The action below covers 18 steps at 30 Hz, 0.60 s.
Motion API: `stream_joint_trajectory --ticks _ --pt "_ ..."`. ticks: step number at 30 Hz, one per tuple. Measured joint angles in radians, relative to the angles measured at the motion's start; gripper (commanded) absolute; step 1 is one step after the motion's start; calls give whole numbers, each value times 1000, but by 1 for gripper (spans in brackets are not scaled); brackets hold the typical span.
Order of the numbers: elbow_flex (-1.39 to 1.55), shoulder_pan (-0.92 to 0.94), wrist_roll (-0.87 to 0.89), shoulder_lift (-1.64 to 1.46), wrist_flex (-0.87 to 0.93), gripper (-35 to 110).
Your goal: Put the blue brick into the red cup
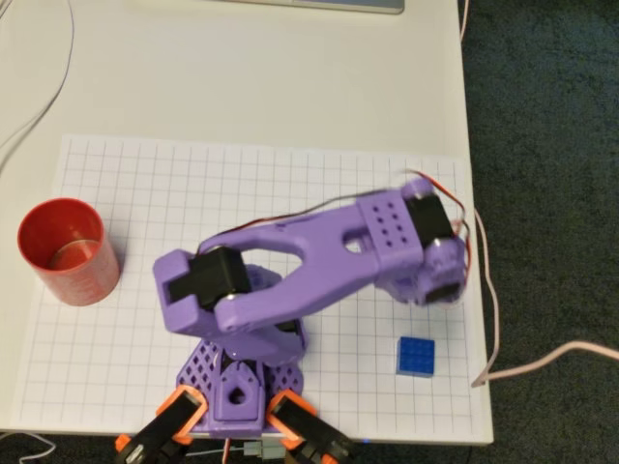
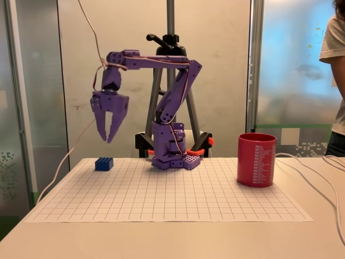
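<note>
1. The purple gripper (image 2: 108,135) hangs high in the fixed view, fingers pointing down with a narrow gap between their tips: released, nothing held.
2. The blue brick (image 2: 104,164) sits on the gridded paper mat (image 2: 161,199) well below the jaws and almost straight under them. In the overhead view the brick (image 1: 415,356) lies just toward the base from the wrist, which is blurred there, so exact alignment is hard to judge.
3. The red cup (image 2: 257,159) stands upright, mouth open, far across the mat from the jaws, on the other side of the arm's base (image 2: 172,151).
4. The step in hand looks like the approach for a grasp. To do it well, I would part the fingers wider than the brick, centre them over it, square them to two opposite flat faces, then descend vertically until the tips straddle its sides.
5. The brick is small, square, hard plastic with studs on top; its smooth sides may slip under a corner pinch.
6. The cup is smooth-walled and slightly tapered, with a wide round mouth that should be forgiving for a drop from above.
</note>
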<state>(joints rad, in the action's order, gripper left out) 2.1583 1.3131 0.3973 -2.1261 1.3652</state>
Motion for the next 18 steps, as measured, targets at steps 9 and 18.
stream_joint_trajectory --ticks 9,18 --pt "15 94 -31 141 -104 0" --pt "49 123 -153 178 -181 26"
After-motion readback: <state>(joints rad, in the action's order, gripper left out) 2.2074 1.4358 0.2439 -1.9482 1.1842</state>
